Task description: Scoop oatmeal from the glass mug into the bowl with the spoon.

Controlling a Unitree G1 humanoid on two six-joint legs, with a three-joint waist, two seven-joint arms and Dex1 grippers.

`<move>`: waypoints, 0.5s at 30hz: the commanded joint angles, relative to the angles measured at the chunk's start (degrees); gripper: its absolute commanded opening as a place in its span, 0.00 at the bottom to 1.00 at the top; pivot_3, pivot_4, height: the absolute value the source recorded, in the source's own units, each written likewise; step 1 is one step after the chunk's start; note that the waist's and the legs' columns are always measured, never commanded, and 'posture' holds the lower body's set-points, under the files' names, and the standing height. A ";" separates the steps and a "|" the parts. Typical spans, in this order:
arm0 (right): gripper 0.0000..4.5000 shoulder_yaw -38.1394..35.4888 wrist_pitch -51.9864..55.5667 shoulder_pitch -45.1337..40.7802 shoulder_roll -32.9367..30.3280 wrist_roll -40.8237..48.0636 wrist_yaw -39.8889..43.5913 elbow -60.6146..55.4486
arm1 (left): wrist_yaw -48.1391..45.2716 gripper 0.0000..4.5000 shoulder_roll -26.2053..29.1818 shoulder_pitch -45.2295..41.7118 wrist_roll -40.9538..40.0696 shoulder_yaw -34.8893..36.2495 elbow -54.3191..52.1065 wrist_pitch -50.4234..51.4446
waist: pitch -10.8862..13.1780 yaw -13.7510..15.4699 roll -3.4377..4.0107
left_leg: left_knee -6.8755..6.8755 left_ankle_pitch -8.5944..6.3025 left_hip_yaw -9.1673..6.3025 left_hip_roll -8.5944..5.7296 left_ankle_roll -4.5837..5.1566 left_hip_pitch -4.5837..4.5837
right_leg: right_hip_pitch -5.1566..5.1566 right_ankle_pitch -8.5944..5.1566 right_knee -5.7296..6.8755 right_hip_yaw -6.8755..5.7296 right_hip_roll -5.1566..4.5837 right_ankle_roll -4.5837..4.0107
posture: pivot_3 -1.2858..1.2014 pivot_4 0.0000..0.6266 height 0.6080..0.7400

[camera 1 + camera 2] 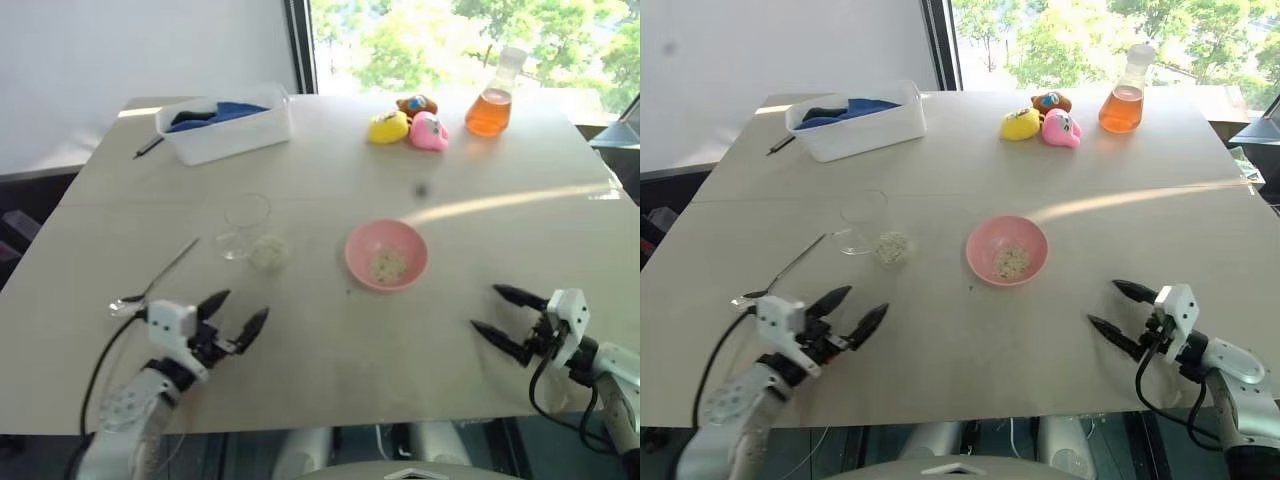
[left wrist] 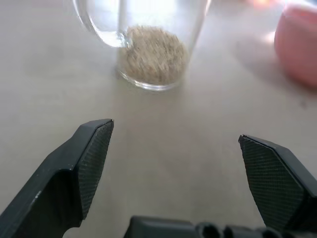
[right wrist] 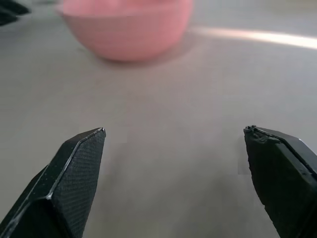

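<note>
The glass mug (image 1: 250, 228) stands left of the table's middle, with oatmeal (image 1: 268, 252) in its bottom; the left wrist view shows the same mug (image 2: 148, 29) and oatmeal (image 2: 153, 57) just ahead of the fingers. The pink bowl (image 1: 386, 254) sits to the mug's right and holds a small heap of oatmeal (image 1: 388, 266). The spoon (image 1: 160, 272) lies flat on the table left of the mug. My left gripper (image 1: 245, 304) is open and empty, near the spoon's end and short of the mug. My right gripper (image 1: 486, 308) is open and empty, right of the bowl (image 3: 126, 27).
At the back left, a white tub (image 1: 225, 125) holds blue cloth, with a dark pen (image 1: 148, 147) beside it. Yellow (image 1: 388, 127), pink (image 1: 430, 131) and brown (image 1: 416, 103) toys and a flask of orange liquid (image 1: 490, 105) stand at the back right.
</note>
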 commanded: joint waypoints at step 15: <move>1.00 8.00 21.03 -8.98 -4.48 10.68 -5.54 -30.81 | -15.69 0.99 26.88 -15.62 5.00 6.99 30.87 3.51 | 0.12 0.05 -0.26 | 0.11 0.18 -0.11 -0.15 -0.32 -0.65 | -0.46 0.04 -0.14 -0.21 0.00 0.08 | 0.52 0.24 1.00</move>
